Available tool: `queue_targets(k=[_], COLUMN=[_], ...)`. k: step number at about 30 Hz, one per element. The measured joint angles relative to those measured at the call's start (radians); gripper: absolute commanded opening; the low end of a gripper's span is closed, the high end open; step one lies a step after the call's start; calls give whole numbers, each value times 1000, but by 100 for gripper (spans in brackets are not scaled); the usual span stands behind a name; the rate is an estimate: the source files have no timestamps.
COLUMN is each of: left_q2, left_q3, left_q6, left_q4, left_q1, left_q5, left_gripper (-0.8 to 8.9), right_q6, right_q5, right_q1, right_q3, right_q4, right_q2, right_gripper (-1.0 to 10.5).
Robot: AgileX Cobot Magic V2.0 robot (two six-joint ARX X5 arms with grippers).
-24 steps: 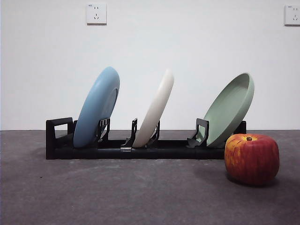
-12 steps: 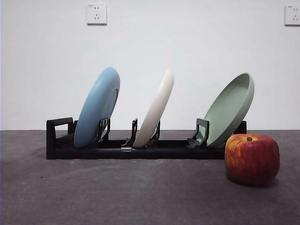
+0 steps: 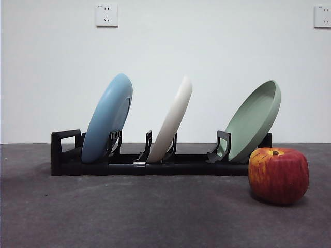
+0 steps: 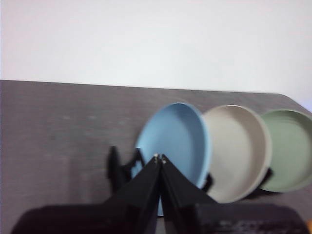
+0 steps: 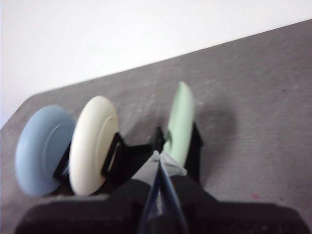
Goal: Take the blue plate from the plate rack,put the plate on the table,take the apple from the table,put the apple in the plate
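The blue plate point(image 3: 107, 120) stands tilted in the left slot of the black plate rack point(image 3: 150, 161) on the dark grey table point(image 3: 129, 212). The red and yellow apple point(image 3: 278, 174) sits on the table at the right, in front of the rack's right end. In the left wrist view my left gripper point(image 4: 159, 157) is shut and empty, above and short of the blue plate point(image 4: 180, 141). In the right wrist view my right gripper point(image 5: 158, 158) is shut and empty, high over the rack point(image 5: 141, 156), with the blue plate point(image 5: 44, 148) off to one side. Neither arm shows in the front view.
A cream-white plate point(image 3: 172, 120) stands in the rack's middle slot and a sage-green plate point(image 3: 254, 120) in its right slot, just behind the apple. A white wall with two sockets point(image 3: 106, 15) rises behind the table.
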Motion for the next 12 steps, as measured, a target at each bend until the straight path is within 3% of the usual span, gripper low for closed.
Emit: queue_targets(k=[4,7,9,11,12], left_q2=[132,220,259,283,290], left_q3=[120,180,199,212,215], left_q6=[5,5,5,5,2], left_q4=[-56,-83,-85,-83,-81], left_q1=[0,0,0,0,0], left_q5=[121,201,237,249,248], left_gripper=[0,17,172,432,478], right_q6=[-68,-92,-99,-102,-102], right_q5=[-105,-152,-158,-158,-158], right_q1=[0,0,0,0,0], right_q3=[114,156,164,165,165], right_q4=[-84,-111,-113,-117,-119], right_q2=[114,175,199,213,217], right_gripper=[16,182,303,391,400])
